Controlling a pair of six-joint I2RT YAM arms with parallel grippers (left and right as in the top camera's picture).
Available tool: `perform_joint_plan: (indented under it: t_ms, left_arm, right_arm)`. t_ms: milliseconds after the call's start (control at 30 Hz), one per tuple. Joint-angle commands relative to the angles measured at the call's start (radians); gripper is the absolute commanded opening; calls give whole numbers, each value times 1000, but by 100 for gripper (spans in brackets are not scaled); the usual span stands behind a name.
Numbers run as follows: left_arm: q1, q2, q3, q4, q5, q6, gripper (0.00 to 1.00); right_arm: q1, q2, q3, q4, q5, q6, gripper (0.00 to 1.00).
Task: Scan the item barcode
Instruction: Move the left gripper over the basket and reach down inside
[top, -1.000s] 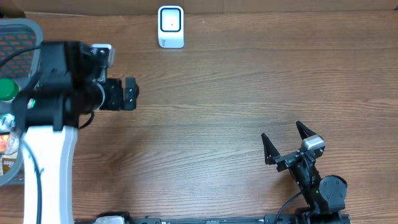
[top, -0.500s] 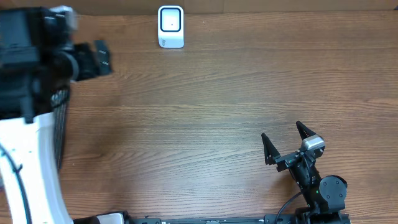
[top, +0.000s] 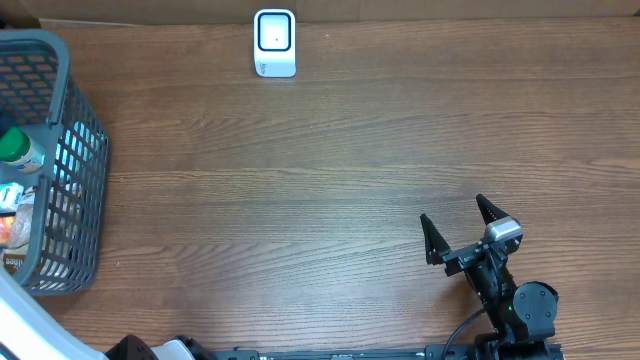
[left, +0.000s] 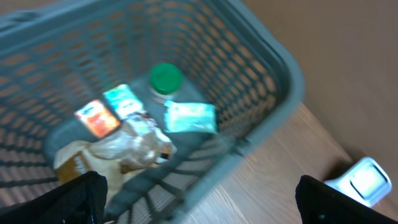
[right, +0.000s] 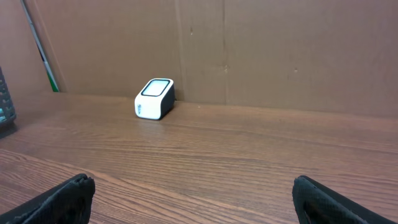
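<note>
Overhead: scanner (top: 275, 42) at far edge; right hand (top: 452, 208) splayed, empty

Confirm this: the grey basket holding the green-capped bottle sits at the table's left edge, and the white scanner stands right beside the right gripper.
One thing is wrong. The overhead view shows the white scanner at the table's far edge, well apart from the right gripper. The grey basket holding the green-capped bottle does sit at the left edge.

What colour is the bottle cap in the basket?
Green cap; the left wrist view shows it best.
</note>
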Motion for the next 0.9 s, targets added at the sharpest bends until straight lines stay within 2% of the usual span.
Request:
perform_joint_plan:
  t_ms: [0, 333, 567, 867]
  left_arm:
    - [77, 18, 14, -1, -13, -27, 99]
    - [158, 179, -47, -59, -74, 16, 100]
    - [183, 187, -259, 40, -80, 157, 100]
    - [196, 191, -521, 276, -82, 358, 100]
  right_arm:
    - [-2, -11, -11, 4, 7, -3, 100]
    - [-2, -11, -11, 4, 7, -3, 100]
    - [-2, -11, -11, 4, 7, -3, 100]
    - [-2, -11, -11, 4, 7, -3, 100]
